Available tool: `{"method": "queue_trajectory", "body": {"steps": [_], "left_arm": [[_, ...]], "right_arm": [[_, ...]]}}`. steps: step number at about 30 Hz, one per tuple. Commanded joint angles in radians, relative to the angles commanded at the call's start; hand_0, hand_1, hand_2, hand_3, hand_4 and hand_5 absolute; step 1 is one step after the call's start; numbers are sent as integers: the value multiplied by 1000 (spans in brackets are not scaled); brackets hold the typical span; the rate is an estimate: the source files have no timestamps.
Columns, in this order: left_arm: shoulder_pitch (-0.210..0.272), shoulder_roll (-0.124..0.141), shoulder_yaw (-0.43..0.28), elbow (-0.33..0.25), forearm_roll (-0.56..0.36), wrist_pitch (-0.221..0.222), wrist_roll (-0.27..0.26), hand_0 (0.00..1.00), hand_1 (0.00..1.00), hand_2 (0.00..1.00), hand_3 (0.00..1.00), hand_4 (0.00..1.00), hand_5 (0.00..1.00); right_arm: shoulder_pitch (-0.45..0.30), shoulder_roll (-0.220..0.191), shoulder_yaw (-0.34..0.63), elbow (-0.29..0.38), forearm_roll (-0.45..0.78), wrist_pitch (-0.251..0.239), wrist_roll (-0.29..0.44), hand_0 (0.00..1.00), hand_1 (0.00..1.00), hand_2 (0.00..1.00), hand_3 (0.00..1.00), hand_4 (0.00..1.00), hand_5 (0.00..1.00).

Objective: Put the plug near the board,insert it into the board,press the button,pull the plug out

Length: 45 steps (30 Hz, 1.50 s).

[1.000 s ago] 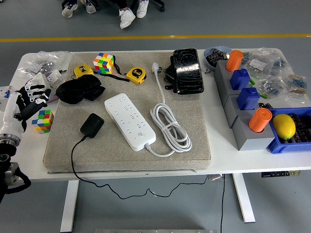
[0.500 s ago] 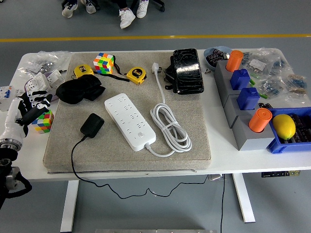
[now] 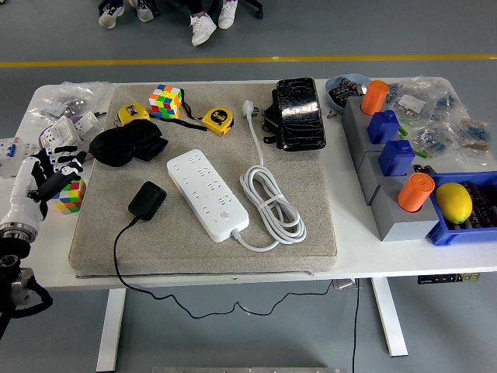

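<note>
My left hand (image 3: pixel 48 177) hung at the table's left edge, fingers loosely spread and empty, over a small colour cube (image 3: pixel 68 194). The black plug (image 3: pixel 147 200) lay on the grey mat (image 3: pixel 311 233), just left of the white power board (image 3: pixel 207 193). I judged it light, rigid and smooth, best pinched across its flat sides, its cable (image 3: pixel 116 252) trailing off the front.

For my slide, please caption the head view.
Left hand hovers by a colour cube; black plug lies beside white power strip.
</note>
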Motion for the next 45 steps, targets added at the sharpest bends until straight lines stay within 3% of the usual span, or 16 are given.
{"method": "queue_trajectory", "body": {"steps": [10,17,45], "left_arm": [[13,-11,-22,-13,1,-2,6,372,454,525,559,795,328],[12,-13,-34,-22,1,-3,11,372,452,525,560,795,328],[-11,-15,-26,-31,-2,-6,20,371,452,524,560,790,325]], "right_arm": [[-31,-12,49,2,0,-3,-1,548,614,563,513,862,400],[-19,-18,5,-14,43,1,-5,549,614,563,513,863,400],[2,-33,-5,-10,47,3,-11,548,616,564,514,864,405]]}}
